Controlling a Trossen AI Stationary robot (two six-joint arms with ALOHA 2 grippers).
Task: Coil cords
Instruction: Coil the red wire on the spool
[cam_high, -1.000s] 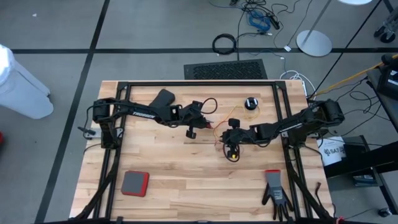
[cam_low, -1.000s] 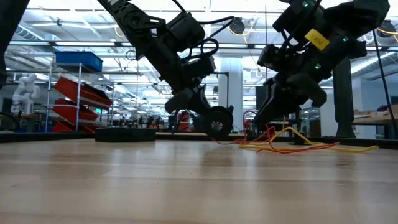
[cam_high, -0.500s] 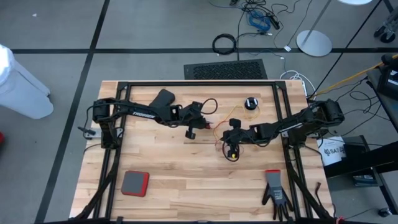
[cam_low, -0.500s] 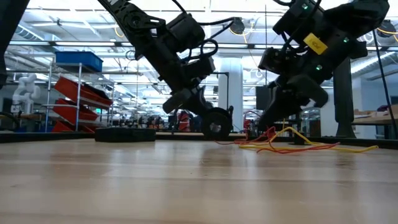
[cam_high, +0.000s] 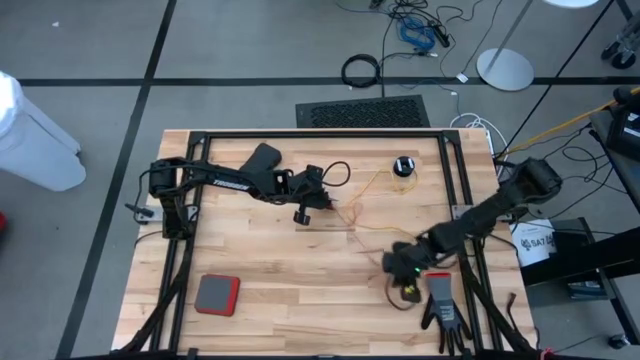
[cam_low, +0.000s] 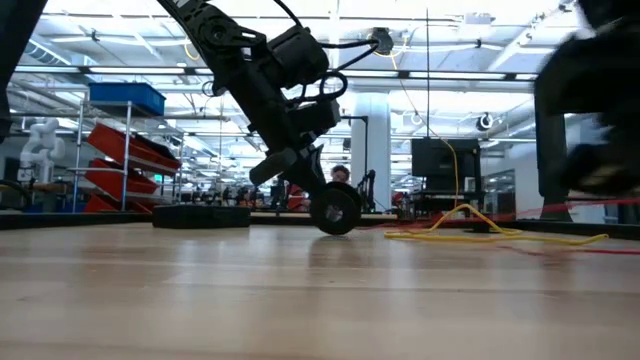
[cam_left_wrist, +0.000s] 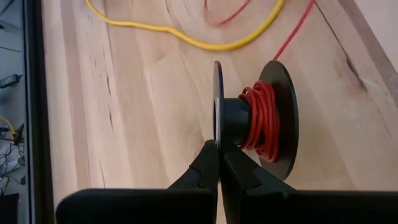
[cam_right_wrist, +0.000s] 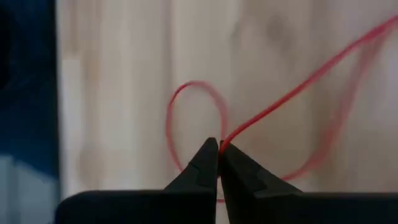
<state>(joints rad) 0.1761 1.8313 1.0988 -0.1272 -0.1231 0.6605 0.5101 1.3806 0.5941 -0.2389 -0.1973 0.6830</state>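
A small black reel (cam_left_wrist: 255, 121) carries turns of the reddish-orange cord (cam_left_wrist: 297, 31) on its hub. My left gripper (cam_high: 300, 212) is shut on it left of the table's middle. In the low view the reel (cam_low: 335, 212) stands on edge at the tabletop; whether it touches, I cannot tell. From the reel the red cord (cam_low: 590, 210) runs to my right gripper (cam_high: 398, 270), which is shut on it near the front right. The yellow cord (cam_high: 375, 180) lies slack on the wood and leads to a second reel (cam_high: 403, 165) at the back. My left gripper pinches the rim of one flange (cam_left_wrist: 217, 134) of the reel between its two fingertips. The fingers slant down from the table's left. The reel's axle lies level and its flanges stand upright. My right gripper pinches a single strand of the red cord (cam_right_wrist: 225, 142) between its two fingertips, slanting down from the table's right. Beyond the fingers the cord (cam_right_wrist: 298, 84) runs straight away, and a slack loop (cam_right_wrist: 186, 93) lies beside them.
A black glove (cam_high: 443, 310) lies at the front right, just beside my right gripper. A red and grey pad (cam_high: 216, 294) sits at the front left. Black frame rails (cam_high: 320, 134) run along the table's back and sides.
My right gripper has swung from the table's middle toward the near right corner and turned on the way. It has drawn the red cord out of the tangle that lay beside the yellow one. My left gripper has tipped a little, and the reel has sunk toward the tabletop.
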